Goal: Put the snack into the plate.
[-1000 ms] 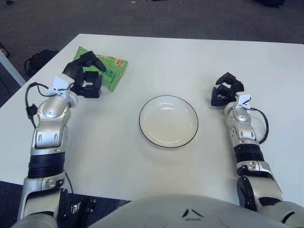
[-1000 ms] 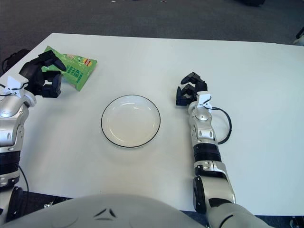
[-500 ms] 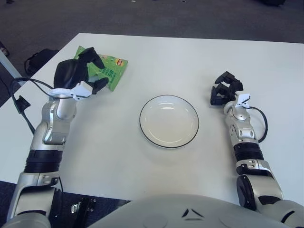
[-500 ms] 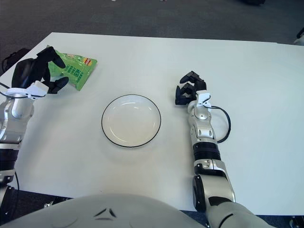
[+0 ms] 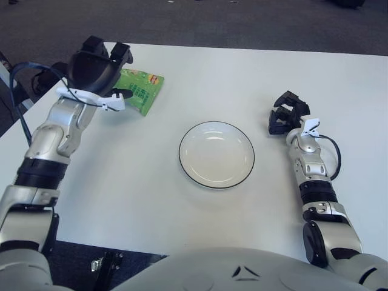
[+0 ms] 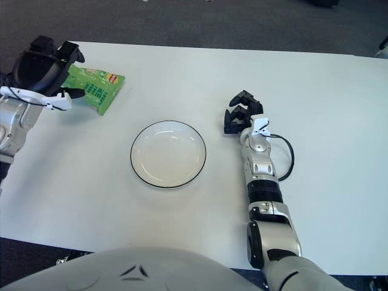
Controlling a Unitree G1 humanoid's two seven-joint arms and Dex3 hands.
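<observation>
Lying flat on the white table [image 5: 200,73], the green foil snack bag [image 5: 139,89] sits well left of the empty black-rimmed white plate [image 5: 216,154]. Left hand [image 5: 96,66] overlaps its left edge, fingers spread, gripping nothing. Right hand [image 5: 286,115], fingers curled, shows right of the plate.

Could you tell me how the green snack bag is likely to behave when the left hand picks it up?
The snack bag looks like a thin crinkled packet lying flat on the table, so it is probably light and floppy, sagging from wherever it is pinched. Its glossy film may be slippery. The left hand shows over its near-left end; the right hand, right of the plate, is idle.
</observation>
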